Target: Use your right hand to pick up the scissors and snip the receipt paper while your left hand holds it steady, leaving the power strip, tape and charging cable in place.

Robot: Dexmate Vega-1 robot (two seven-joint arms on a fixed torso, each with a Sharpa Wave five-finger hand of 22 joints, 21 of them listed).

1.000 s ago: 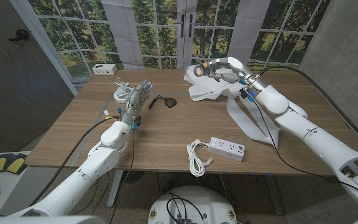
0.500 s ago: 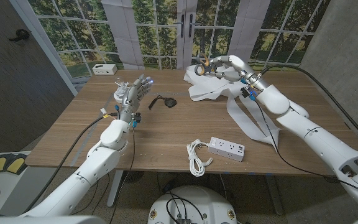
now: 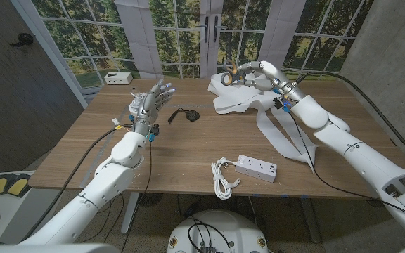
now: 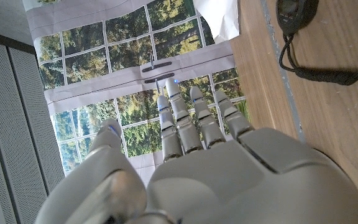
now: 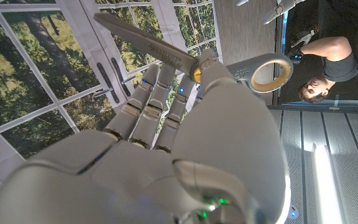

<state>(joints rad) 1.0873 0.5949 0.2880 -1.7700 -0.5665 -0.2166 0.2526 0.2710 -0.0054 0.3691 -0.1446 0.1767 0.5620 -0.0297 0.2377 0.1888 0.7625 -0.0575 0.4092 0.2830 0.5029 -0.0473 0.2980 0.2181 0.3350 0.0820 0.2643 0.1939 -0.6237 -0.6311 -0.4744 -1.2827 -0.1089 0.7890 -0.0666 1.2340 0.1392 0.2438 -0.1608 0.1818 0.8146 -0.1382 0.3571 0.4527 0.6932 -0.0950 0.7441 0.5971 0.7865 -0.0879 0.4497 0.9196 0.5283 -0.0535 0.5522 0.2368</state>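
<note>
Grey-bladed scissors with yellow-lined loops (image 5: 194,62) sit gripped in the right hand (image 3: 253,74), above the crumpled white receipt paper (image 3: 259,112). Apart over the wooden table (image 3: 83,140), the left hand (image 3: 150,105) hovers empty, fingers spread.

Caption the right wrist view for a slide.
Right robot hand grips grey, yellow-ringed scissors aloft against a forest-window backdrop.

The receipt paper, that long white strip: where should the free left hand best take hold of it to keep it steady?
Probably the wide crumpled end of the receipt paper, nearest the left hand, coming from the robot's left. The narrow tail trails toward the table's front edge on the right.
</note>
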